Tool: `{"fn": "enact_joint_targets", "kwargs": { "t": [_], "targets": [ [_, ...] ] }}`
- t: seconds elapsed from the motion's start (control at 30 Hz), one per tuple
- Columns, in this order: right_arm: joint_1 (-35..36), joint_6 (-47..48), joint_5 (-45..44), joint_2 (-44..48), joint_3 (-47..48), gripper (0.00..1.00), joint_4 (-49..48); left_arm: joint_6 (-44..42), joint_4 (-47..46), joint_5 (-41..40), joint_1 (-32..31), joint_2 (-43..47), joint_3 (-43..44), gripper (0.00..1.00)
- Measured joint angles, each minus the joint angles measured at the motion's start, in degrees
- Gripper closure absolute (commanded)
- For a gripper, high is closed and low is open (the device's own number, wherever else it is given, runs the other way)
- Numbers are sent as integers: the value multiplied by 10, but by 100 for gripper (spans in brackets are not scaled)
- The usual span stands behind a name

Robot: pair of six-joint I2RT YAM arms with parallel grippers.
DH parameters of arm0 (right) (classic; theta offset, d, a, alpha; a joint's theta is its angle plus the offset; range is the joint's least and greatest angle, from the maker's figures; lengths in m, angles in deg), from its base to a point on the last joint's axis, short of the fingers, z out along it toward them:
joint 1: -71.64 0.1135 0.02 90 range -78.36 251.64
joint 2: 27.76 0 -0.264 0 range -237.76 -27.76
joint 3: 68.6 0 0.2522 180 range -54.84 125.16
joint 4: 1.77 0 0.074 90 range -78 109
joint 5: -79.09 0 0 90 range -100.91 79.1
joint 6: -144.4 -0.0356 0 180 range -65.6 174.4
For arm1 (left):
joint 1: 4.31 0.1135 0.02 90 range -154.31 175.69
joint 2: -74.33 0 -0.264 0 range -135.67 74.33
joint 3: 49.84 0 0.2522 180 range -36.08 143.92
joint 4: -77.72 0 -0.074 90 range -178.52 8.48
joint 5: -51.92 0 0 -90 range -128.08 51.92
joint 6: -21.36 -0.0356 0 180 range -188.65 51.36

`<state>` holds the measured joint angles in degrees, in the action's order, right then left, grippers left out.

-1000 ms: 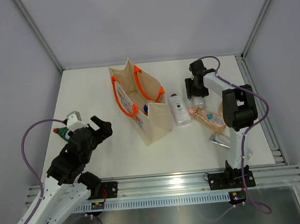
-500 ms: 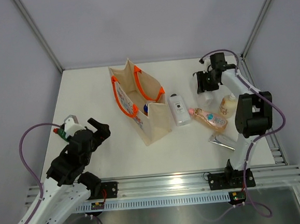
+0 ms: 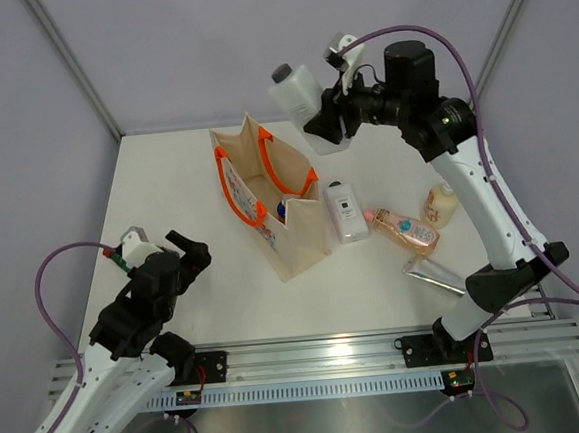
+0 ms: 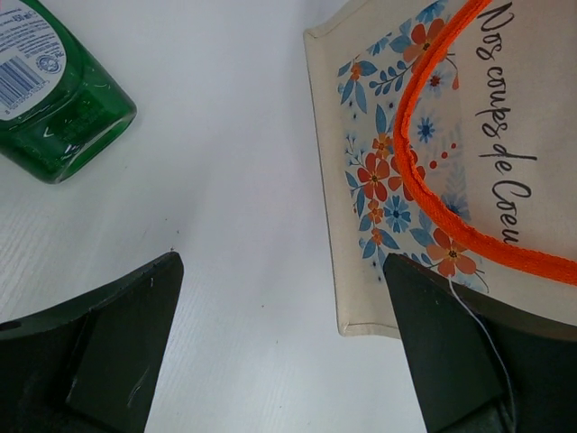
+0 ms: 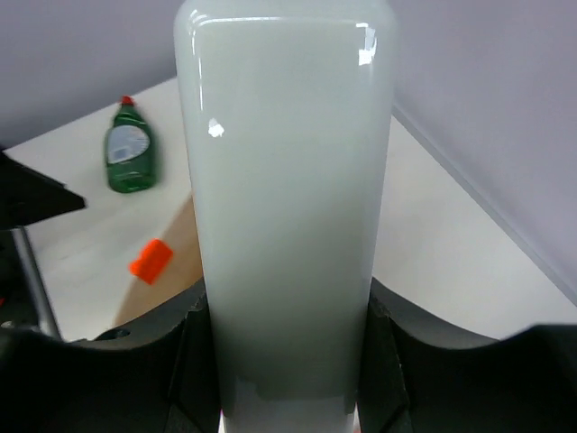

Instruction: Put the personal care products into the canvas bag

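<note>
The canvas bag (image 3: 301, 231) stands open at mid-table, orange handles (image 3: 243, 195) up. My right gripper (image 3: 327, 123) is shut on a white cylinder (image 3: 295, 96), held high above the bag's far end. In the right wrist view the cylinder (image 5: 288, 207) fills the gap between the fingers (image 5: 406, 361). Right of the bag lie a white flat bottle (image 3: 345, 212), a pink bottle (image 3: 403, 228), a beige bottle (image 3: 439, 205) and a silver tube (image 3: 435, 275). A blue-capped item (image 3: 281, 212) shows inside the bag. My left gripper (image 3: 187, 253) stands open beside a green bottle (image 3: 122, 252), left of the bag.
The left wrist view shows the green bottle (image 4: 54, 90) lying on the white table and the bag's flower-printed side (image 4: 433, 180) close to the right finger (image 4: 460, 352). Grey walls and metal posts enclose the table; a rail (image 3: 320, 354) runs along the near edge.
My right arm has shut on the white cylinder at the table's right side, lifted it and swung it up and left above the bag. The left arm has barely moved.
</note>
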<state>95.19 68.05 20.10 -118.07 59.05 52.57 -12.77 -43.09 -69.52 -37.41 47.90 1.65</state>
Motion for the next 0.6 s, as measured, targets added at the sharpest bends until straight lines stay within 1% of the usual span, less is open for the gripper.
{"fn": "enact_joint_targets", "kwargs": {
  "t": [0.13, 0.27, 0.4, 0.6],
  "targets": [
    [77, -25, -2, -56, 50, 100, -4, 25, 27, -10, 0, 1, 0, 1],
    [116, -63, -41, -138, 56, 100, -19, 44, 56, -20, 0, 3, 1, 1],
    [126, -86, -90, -193, 13, 100, -23, 55, 79, -31, 0, 18, 2, 1],
    [134, -91, -129, -194, -80, 100, -24, 62, 95, -47, 0, 33, 2, 1]
  ]
}}
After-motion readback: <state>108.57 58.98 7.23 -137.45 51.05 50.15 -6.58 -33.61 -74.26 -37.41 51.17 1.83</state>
